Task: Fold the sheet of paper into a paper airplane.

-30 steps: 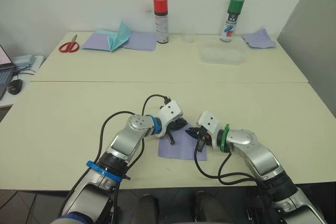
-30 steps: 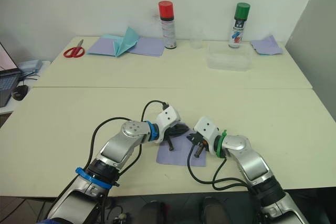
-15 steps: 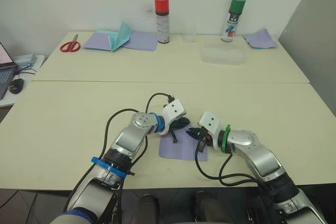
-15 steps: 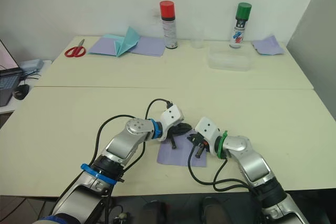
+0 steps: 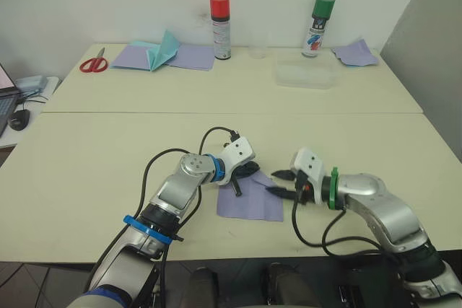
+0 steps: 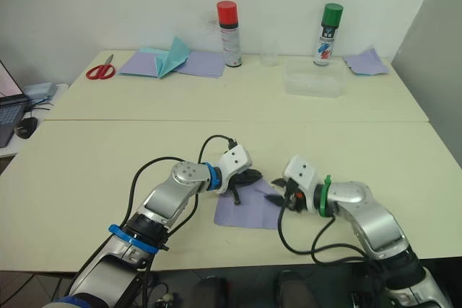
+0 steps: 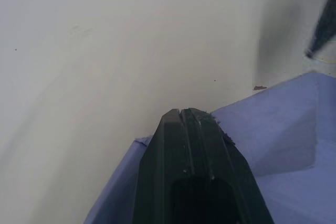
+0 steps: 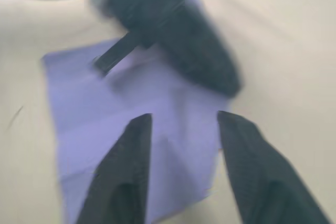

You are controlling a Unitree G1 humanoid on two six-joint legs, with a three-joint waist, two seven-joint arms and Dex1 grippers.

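Lavender sheet of paper (image 5: 251,202) flat on the near table (image 5: 86,156).
My left gripper (image 5: 245,172), fingers together, seems to press its far edge; my right gripper (image 5: 280,182) hovers parted, empty, beside it.

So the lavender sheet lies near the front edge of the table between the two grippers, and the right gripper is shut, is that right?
Not quite: the right gripper is open, its fingers spread apart over the lavender sheet, as the right wrist view shows. The sheet does lie near the front of the table between the two grippers.
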